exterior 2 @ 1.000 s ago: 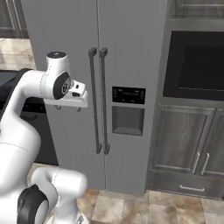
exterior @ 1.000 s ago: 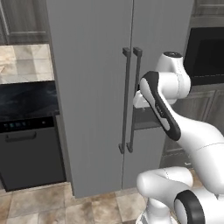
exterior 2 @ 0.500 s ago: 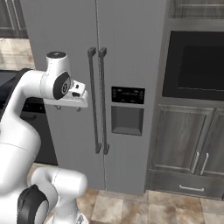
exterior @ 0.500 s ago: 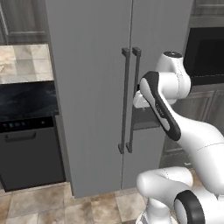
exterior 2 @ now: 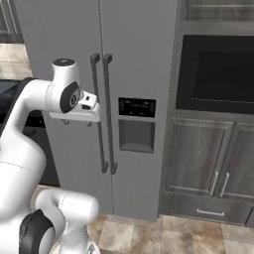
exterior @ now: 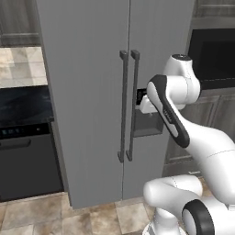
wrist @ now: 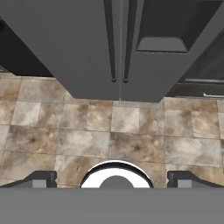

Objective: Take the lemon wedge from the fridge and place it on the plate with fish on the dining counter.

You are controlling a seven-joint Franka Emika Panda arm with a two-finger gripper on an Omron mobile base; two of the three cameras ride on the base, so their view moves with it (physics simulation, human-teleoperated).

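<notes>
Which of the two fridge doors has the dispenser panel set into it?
The right-hand fridge door, next to the wall oven; the left door is plain grey. Both are shut.

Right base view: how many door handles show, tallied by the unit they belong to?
Tall grey two-door fridge, dark vertical bar handles: 2
Dark wood lower cabinet, slim metal door handles: 2
Dark wood bottom drawer, metal pull: 1
Total: 5

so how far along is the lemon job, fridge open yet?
Nothing looks done: both doors of the fridge are closed, and its handles are untouched. In hand: the robot is shifting to the right, facing the doors, the gripper is open and empty, pointing down at the floor tiles. Left: open a door, find the lemon wedge, take it to the plate.
</notes>
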